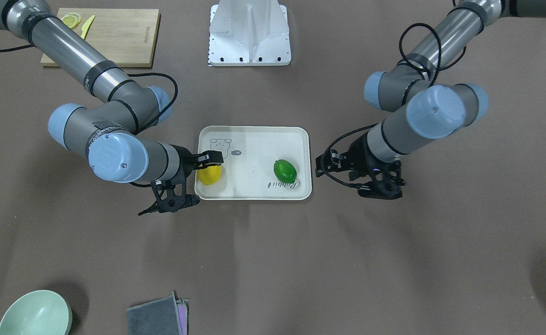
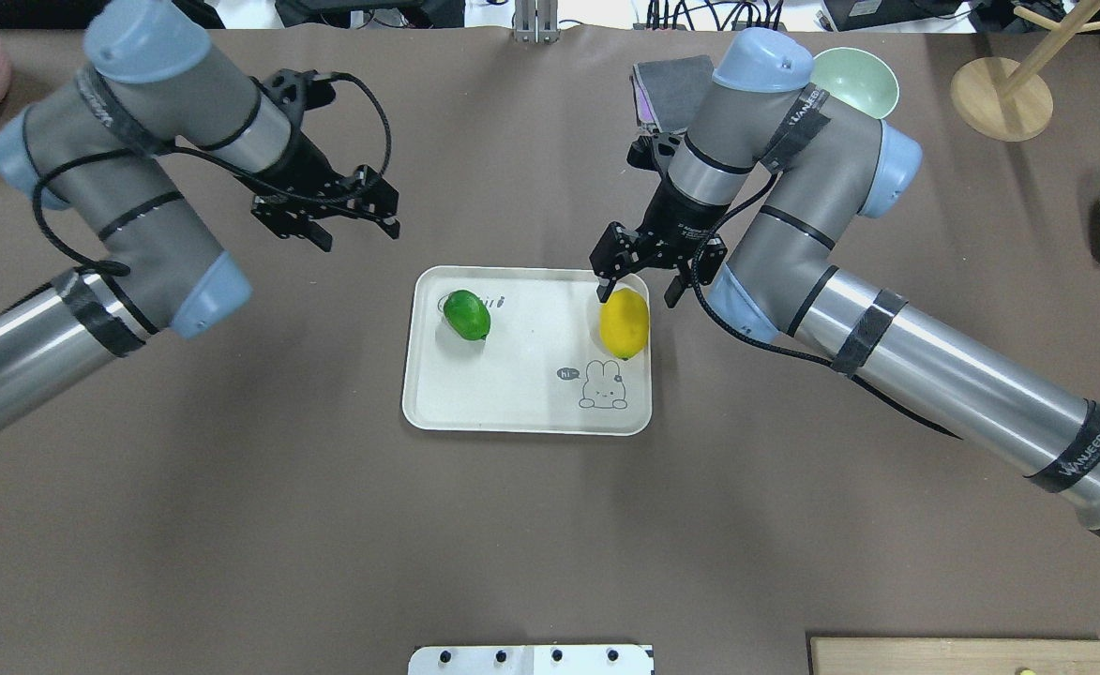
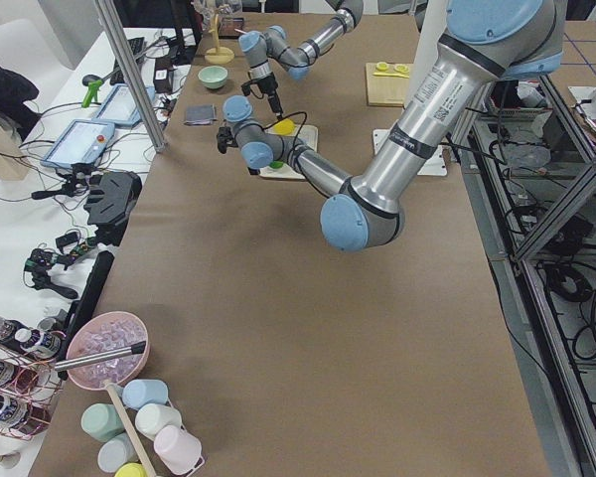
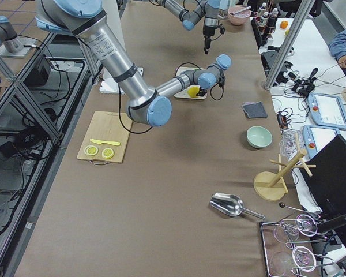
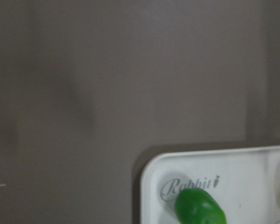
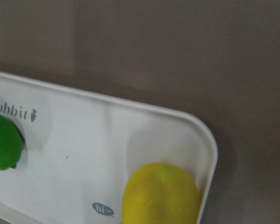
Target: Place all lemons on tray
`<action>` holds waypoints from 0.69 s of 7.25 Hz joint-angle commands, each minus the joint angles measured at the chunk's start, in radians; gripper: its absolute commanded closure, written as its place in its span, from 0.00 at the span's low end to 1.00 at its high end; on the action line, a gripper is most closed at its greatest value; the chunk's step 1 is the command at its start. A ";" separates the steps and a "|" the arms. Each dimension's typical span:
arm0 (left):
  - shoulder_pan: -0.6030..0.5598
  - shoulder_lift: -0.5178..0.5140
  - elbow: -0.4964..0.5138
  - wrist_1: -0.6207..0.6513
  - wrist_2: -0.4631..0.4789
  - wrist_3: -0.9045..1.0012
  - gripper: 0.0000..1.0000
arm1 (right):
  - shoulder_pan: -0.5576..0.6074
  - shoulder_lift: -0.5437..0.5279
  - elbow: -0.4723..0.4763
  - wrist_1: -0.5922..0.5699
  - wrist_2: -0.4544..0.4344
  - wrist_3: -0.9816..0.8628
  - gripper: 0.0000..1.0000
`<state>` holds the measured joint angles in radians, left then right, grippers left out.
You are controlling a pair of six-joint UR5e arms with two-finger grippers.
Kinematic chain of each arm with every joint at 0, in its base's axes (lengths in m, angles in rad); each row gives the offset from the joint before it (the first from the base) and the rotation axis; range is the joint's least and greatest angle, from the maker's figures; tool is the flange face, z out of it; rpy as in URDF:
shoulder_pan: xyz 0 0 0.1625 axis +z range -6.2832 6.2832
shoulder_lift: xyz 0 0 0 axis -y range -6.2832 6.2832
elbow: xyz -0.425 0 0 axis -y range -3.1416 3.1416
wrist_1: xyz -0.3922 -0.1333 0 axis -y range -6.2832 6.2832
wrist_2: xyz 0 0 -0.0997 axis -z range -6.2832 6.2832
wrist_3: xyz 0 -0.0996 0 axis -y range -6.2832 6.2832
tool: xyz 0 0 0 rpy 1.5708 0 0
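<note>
Closest to the right wrist camera, the yellow lemon lies in a corner of the cream tray, just beside the small "hi" bubble. At the tray's other end the green lemon rests on the "Rabbit" script. Over the yellow lemon's far end hangs the right tool, jaws spread and gripping nothing. Off the tray's green-lemon corner, the left tool hovers above the bare brown tabletop, jaws apart and empty. The wooden cutting board sits well apart.
</note>
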<state>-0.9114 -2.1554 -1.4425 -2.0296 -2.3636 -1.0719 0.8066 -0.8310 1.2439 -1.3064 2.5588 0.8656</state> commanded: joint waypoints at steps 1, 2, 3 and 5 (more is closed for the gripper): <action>-0.192 0.140 -0.106 0.069 0.007 0.250 0.03 | 0.127 -0.028 0.015 0.034 0.017 -0.011 0.01; -0.239 0.258 -0.193 0.106 0.086 0.386 0.03 | 0.170 -0.078 0.067 0.036 0.036 -0.001 0.01; -0.280 0.334 -0.276 0.193 0.118 0.518 0.03 | 0.187 -0.165 0.148 0.038 0.041 -0.014 0.01; -0.348 0.425 -0.378 0.441 0.229 0.870 0.03 | 0.195 -0.428 0.376 0.048 0.032 -0.122 0.01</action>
<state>-1.2152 -1.7891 -1.7643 -1.7209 -2.2094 -0.4245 0.9946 -1.0982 1.4815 -1.2648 2.5966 0.8196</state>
